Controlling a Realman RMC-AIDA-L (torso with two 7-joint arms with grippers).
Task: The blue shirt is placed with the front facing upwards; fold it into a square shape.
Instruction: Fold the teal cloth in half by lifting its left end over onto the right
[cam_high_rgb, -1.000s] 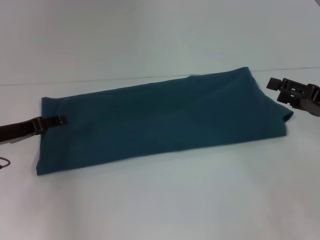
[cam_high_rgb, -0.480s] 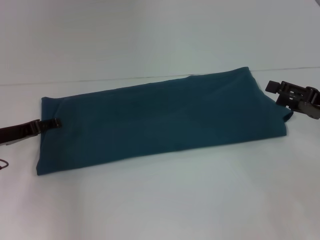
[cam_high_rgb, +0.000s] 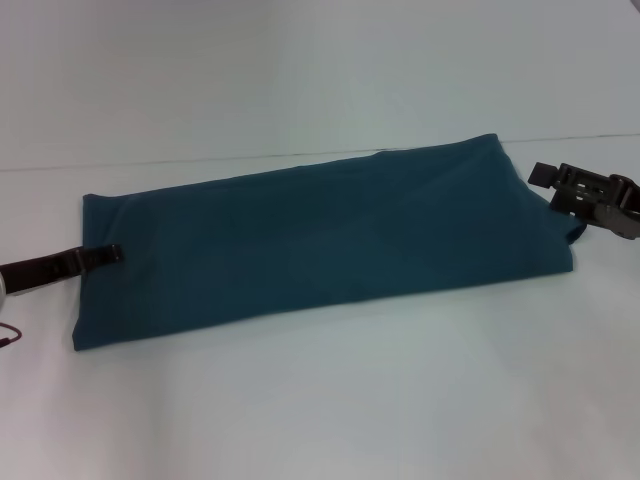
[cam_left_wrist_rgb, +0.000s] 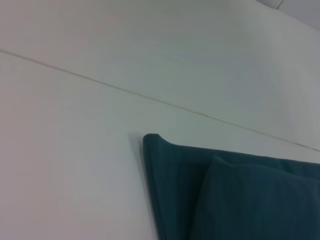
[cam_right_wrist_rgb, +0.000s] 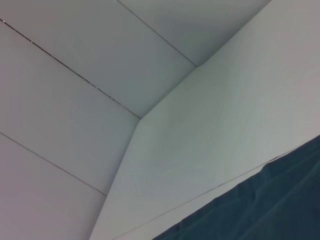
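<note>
The blue shirt (cam_high_rgb: 330, 240) lies flat on the white table (cam_high_rgb: 350, 400) as a long, narrow folded band running left to right, plain teal side up. My left gripper (cam_high_rgb: 108, 254) reaches in low from the left, its tip over the band's left end. My right gripper (cam_high_rgb: 556, 184) hovers at the band's right end, just past the cloth's far right corner. In the left wrist view a folded corner of the shirt (cam_left_wrist_rgb: 225, 195) shows on the table. The right wrist view catches only a cloth edge (cam_right_wrist_rgb: 270, 210).
A thin seam (cam_high_rgb: 250, 158) crosses the white surface behind the shirt. White table surface stretches in front of the shirt toward the near edge. A thin cable (cam_high_rgb: 8, 333) shows at the far left.
My left gripper has drawn back slightly to the left and lower along the shirt's left end. The right gripper and the shirt have hardly moved.
</note>
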